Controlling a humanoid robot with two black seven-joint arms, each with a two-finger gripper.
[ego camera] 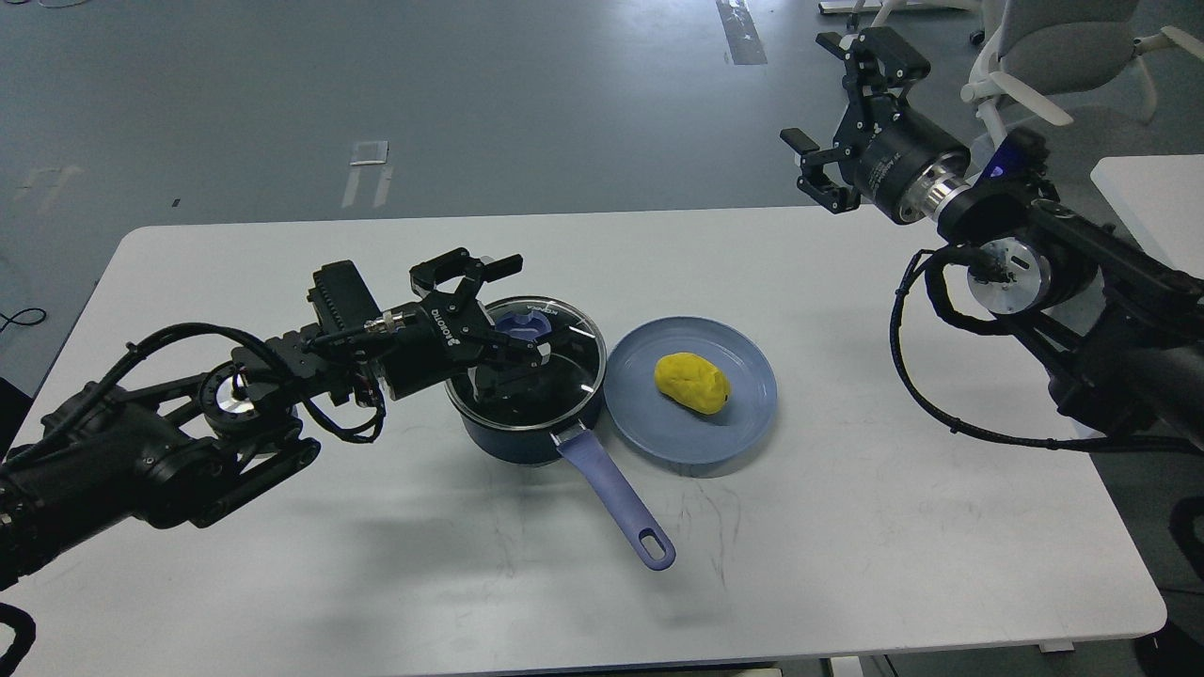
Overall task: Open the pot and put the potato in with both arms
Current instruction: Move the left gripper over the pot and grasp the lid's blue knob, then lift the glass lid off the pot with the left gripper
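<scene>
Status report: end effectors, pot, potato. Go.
Left end effector open at lid knob. Right end effector open, raised, empty. Pot lidded; potato on plate. Nothing in the way.

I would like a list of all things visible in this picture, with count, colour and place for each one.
pot: one, dark navy, table centre, lavender-blue handle pointing toward the near edge
lid: one, glass with blue knob, on the pot
plate: one, light blue, right of the pot
potato: one, yellow, on the plate
table: one, white
chair: one, light grey, far right on the floor
left gripper: one, black, open, at the lid knob
right gripper: one, black, open, raised above the table's far right
</scene>
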